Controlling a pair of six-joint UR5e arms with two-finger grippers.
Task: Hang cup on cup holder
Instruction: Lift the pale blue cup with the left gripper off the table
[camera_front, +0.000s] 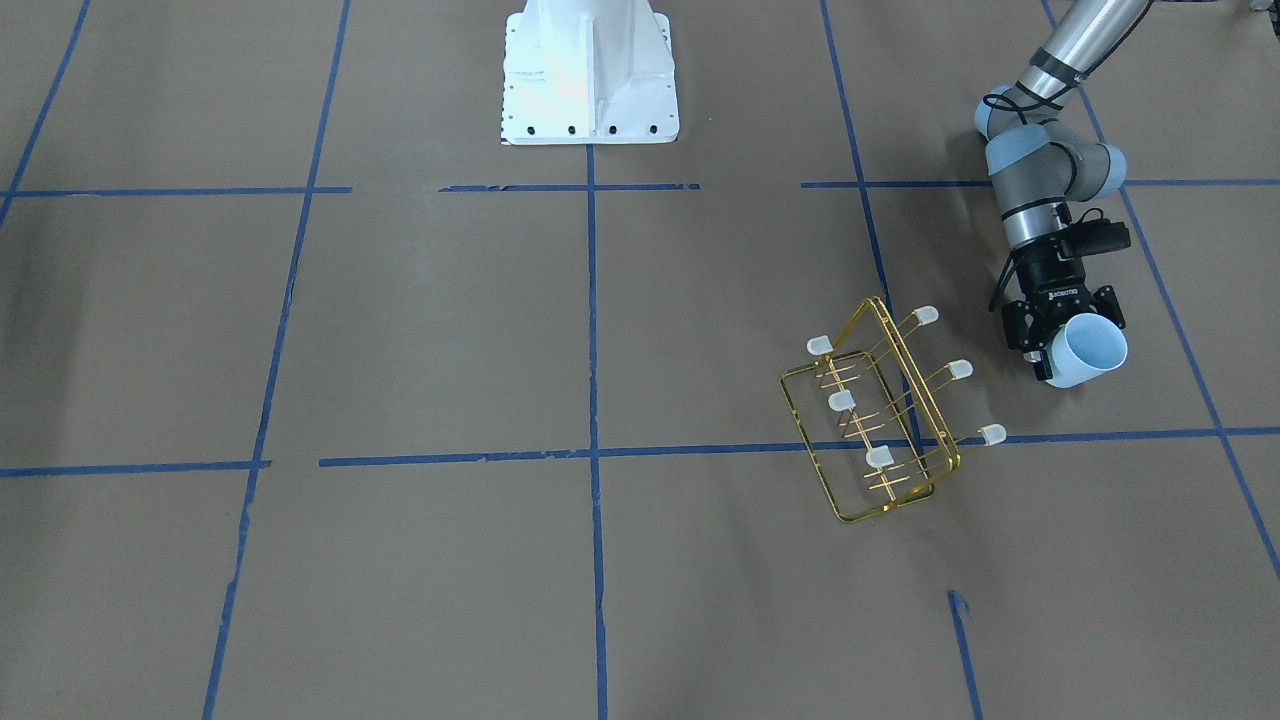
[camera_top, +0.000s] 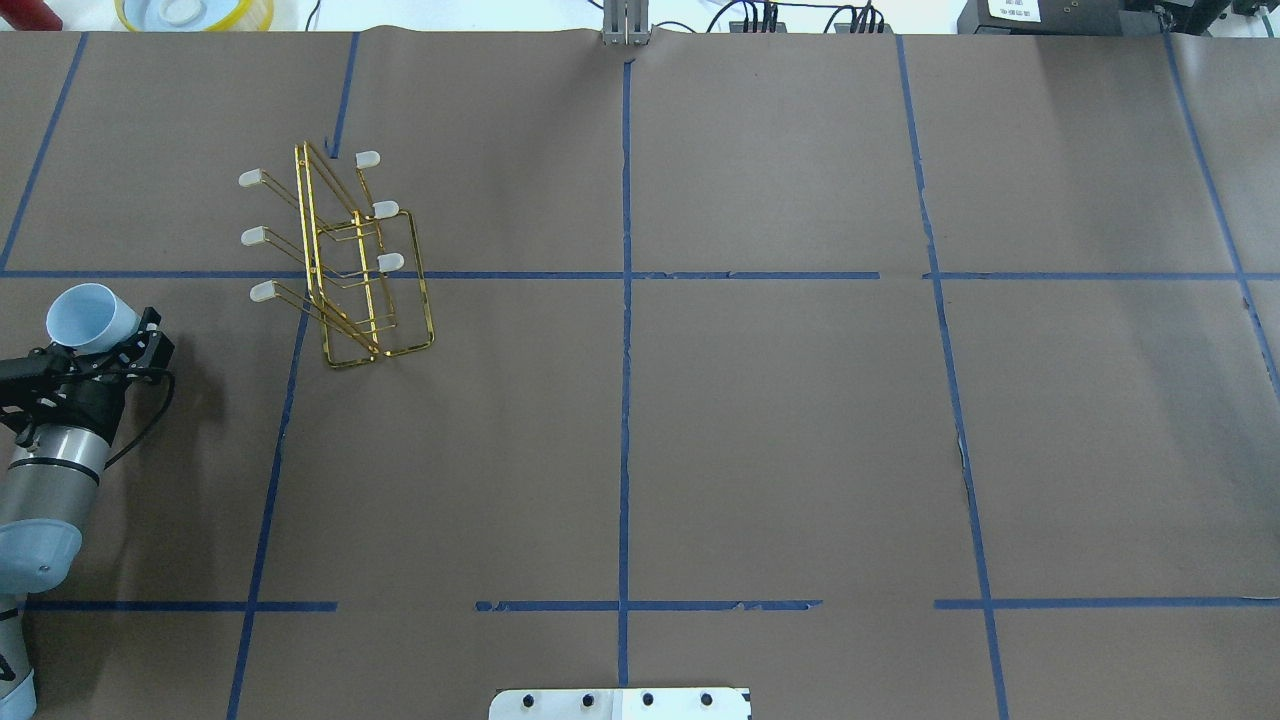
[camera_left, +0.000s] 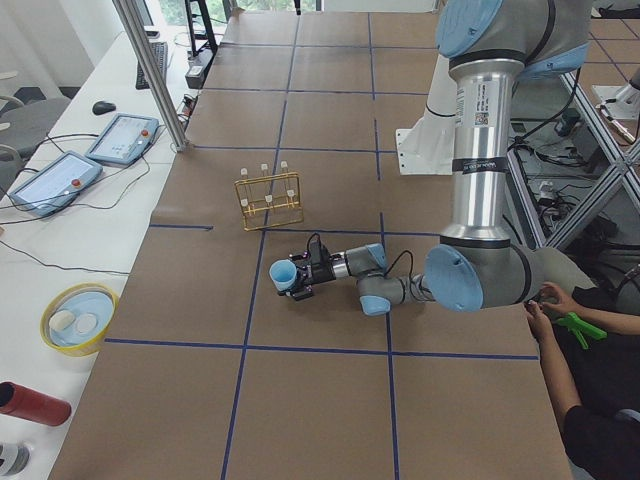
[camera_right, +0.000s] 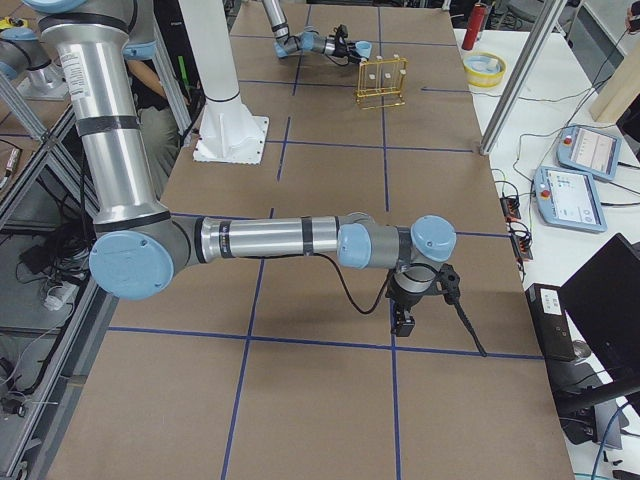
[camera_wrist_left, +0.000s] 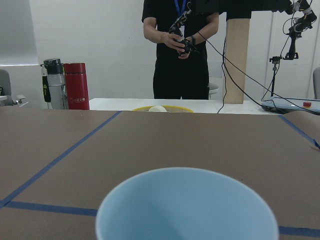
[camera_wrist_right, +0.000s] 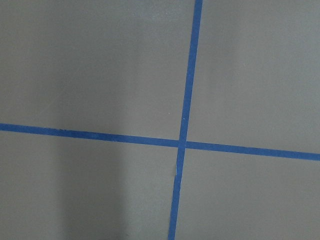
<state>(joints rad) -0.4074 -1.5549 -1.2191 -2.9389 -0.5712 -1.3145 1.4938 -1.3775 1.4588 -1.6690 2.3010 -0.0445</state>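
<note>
The pale blue cup (camera_front: 1090, 348) is between the fingers of my left gripper (camera_front: 1058, 350), which is still open and just closing on it; the cup stands upright on the table, mouth up. The cup also shows in the overhead view (camera_top: 88, 316), the exterior left view (camera_left: 283, 275), and fills the bottom of the left wrist view (camera_wrist_left: 187, 210). The gold wire cup holder (camera_front: 842, 401) stands upright on the table, apart from the cup; in the overhead view the holder (camera_top: 390, 262) is ahead and to the right of it. All its prongs are bare. My right gripper (camera_right: 405, 320) hangs over bare table far away; I cannot tell its state.
The white robot base (camera_front: 588, 70) stands at the table's middle. A yellow bowl (camera_left: 78, 315), a red bottle (camera_left: 35, 403) and tablets (camera_left: 120, 138) lie on the side bench beyond the table's far edge. A person (camera_wrist_left: 180, 45) stands there.
</note>
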